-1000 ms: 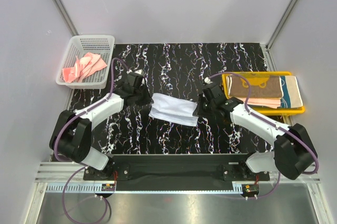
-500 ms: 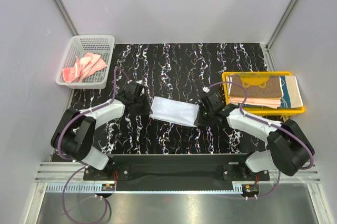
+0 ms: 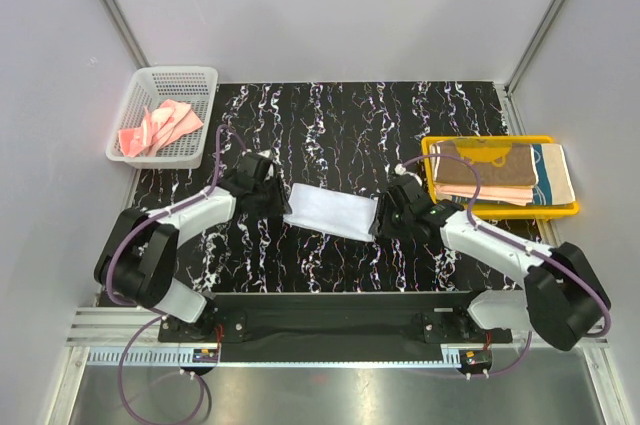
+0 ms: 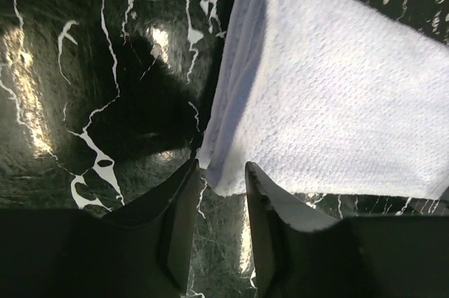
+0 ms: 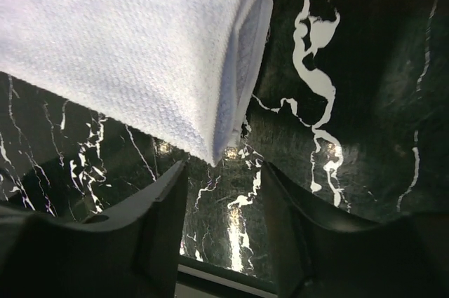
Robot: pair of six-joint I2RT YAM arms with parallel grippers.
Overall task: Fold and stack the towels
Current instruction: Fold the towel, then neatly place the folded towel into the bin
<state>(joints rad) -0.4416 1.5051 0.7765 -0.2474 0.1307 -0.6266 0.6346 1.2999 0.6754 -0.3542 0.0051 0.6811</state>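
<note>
Marbled tabletop (image 3: 330, 115) bore the folded blue-white towel (image 3: 330, 211), left hand (image 4: 221, 170) and right hand (image 5: 223, 168) open at its ends, unstacked; pink towel (image 3: 160, 125) seemingly untouched.

Folded white towel (image 5: 126, 45) filled the upper left, its corner just above the right gripper's (image 5: 224, 170) parted fingers, black marbled table (image 5: 351, 102) beneath.
</note>
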